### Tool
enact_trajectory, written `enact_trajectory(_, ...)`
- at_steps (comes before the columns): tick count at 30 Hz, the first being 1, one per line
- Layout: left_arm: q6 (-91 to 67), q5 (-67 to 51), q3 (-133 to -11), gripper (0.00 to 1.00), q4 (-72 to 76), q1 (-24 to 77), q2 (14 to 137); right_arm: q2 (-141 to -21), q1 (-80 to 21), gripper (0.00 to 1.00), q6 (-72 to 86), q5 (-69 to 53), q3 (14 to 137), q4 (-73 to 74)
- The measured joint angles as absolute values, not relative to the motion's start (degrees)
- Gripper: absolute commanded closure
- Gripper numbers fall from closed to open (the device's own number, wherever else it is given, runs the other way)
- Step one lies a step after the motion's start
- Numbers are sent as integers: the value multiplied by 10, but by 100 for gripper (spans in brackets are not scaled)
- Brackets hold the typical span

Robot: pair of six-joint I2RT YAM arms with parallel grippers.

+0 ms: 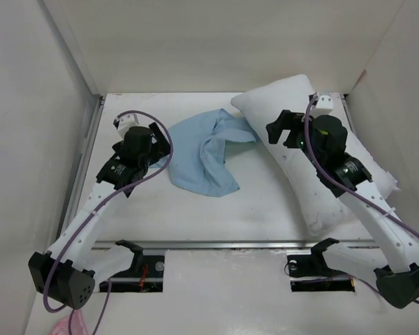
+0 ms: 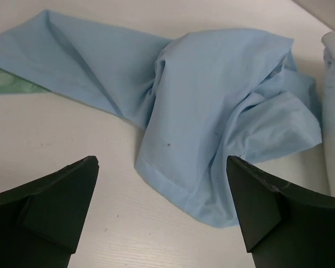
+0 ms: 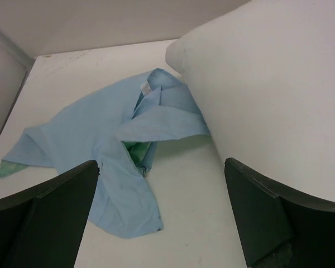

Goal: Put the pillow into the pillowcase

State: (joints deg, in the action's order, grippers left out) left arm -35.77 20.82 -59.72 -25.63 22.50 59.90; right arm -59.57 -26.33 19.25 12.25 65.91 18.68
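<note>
The pillow [image 1: 279,101] lies under and just right of the right gripper [image 3: 161,162]. Its left edge touches, perhaps overlaps, the crumpled pillowcase [image 1: 202,157], which spreads ahead and to that gripper's left. The same cloth sits directly ahead of the left gripper [image 2: 161,160], reaching between its fingers. Both grippers are spread wide and hold nothing.

The main risk, as I judge it, is the folded pillowcase: no open mouth shows clearly, so a pinch could catch both layers and seal it. The plump pillow could also slip from a narrow grip. Lifting it might drag the pillowcase across the tabletop [image 1: 265,209].
</note>
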Motion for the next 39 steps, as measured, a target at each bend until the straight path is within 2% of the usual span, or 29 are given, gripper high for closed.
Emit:
enact_trajectory(11,-375,195,-478,0,-223,213,597,-594,-288,0,183,55,572,184)
enact_trajectory(17,-385,145,-409,0,-152,169,681,-695,-368,0,177,62,549,179)
enact_trajectory(22,-385,121,-411,0,-96,166,772,-810,-379,0,177,66,547,168)
enact_trajectory(30,-375,114,-475,7,-59,166,884,-959,-395,0,175,48,594,131)
enact_trajectory(33,-365,113,-520,7,-63,159,911,-991,-419,0,171,56,614,128)
enact_trajectory(36,-358,114,-550,2,-72,140,913,-1026,-439,0,169,62,641,127)
enact_trajectory(39,-361,112,-549,1,-84,106,882,-1054,-445,11,170,77,656,126)
